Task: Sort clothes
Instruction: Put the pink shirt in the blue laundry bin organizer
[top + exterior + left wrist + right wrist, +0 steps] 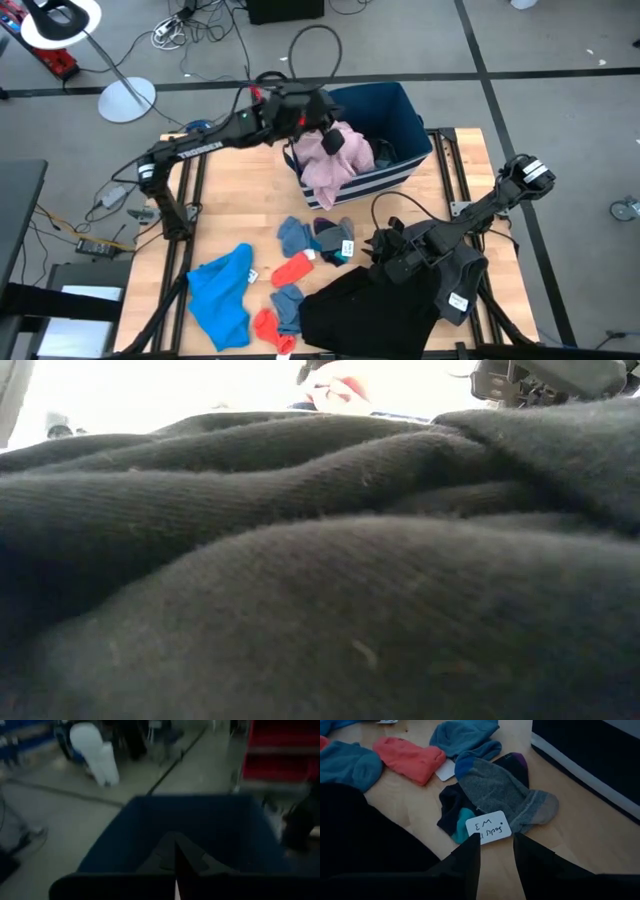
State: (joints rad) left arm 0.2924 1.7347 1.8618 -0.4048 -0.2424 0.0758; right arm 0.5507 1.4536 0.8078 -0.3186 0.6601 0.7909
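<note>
The right gripper (pixel 496 851) hung with its fingers apart, just by the grey sock with a white tag (pixel 507 795) on the table. The left gripper (pixel 330 135) was over the navy fabric bin (pixel 400 110); I cannot tell its fingers. The right one might grab only the tag, since it lay nearest

Both arms are dark, nearly black, built of slim tubular links joined by bulkier rounded joints; the left arm (pixel 205 138) carries white block lettering along its long link, with a small red spot near its wrist; a thin black cable loops up above that wrist; the right arm (pixel 490 205) ends at a shoulder joint ringed with a white band; the right gripper (pixel 496 852) has two flat, dark fingers tapering to blunt tips; the left gripper (pixel 175 870) shows as dark, angular wedges.
</note>
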